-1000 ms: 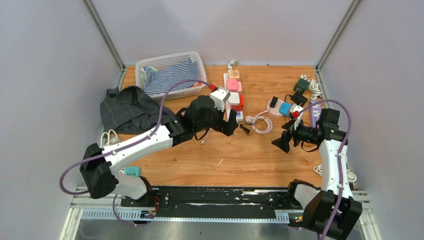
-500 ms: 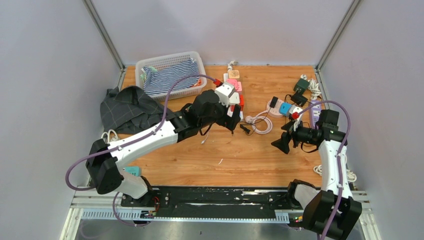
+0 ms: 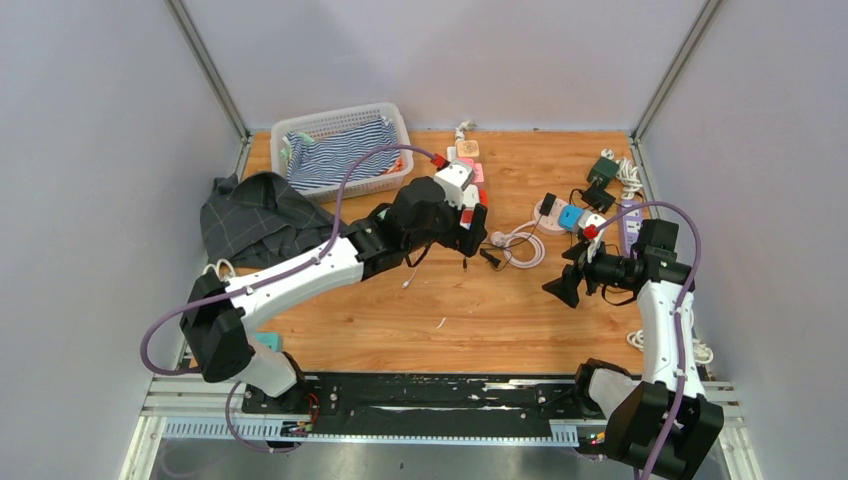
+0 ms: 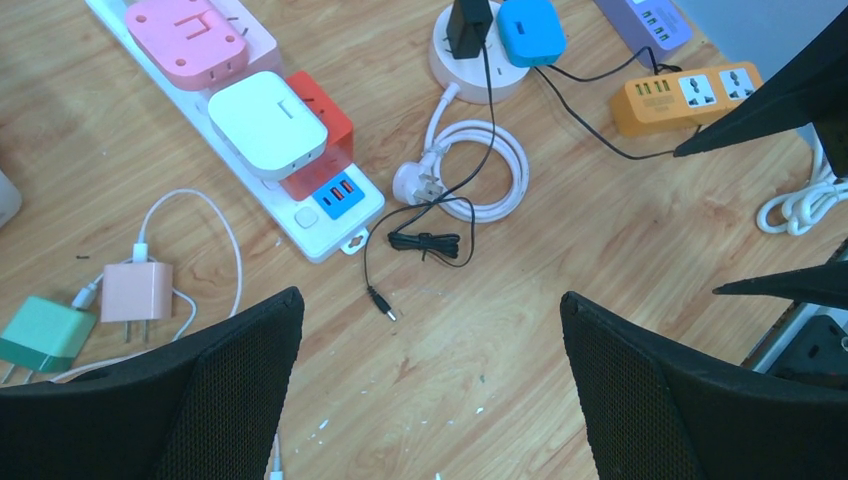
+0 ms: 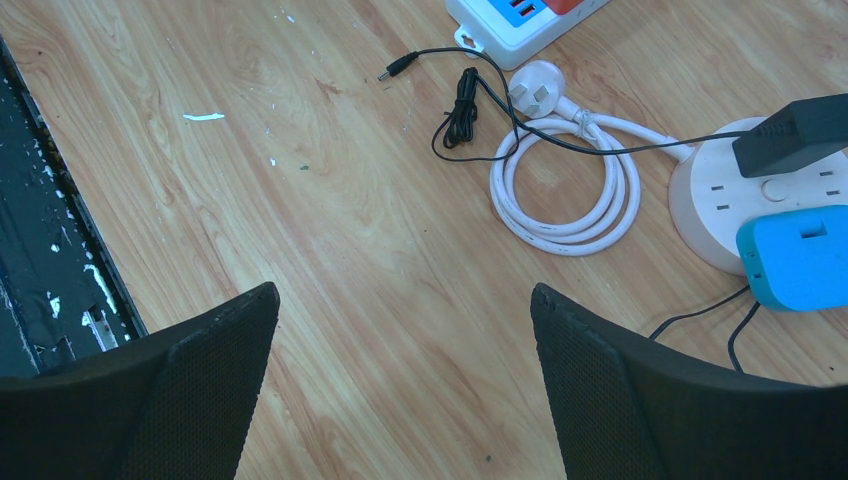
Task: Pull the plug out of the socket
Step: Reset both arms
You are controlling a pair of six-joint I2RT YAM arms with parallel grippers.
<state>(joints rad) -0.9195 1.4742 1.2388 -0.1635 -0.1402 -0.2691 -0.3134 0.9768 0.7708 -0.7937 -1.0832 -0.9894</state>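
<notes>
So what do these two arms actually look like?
The left arm and right arm have white tube-like links joined by chunky black joints. A purple cable runs along each, ending in a red connector. The left gripper and right gripper have wide black fingers with mesh-textured faces.

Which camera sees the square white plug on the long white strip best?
The left wrist camera: the square white plug sits whole and close. From above, the left arm hides part of it. The right wrist view misses it.

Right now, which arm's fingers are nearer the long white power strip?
Left. Left fingers hover beside the near end of the power strip; the right fingers hang farther away, beyond the coiled white cable.
</notes>
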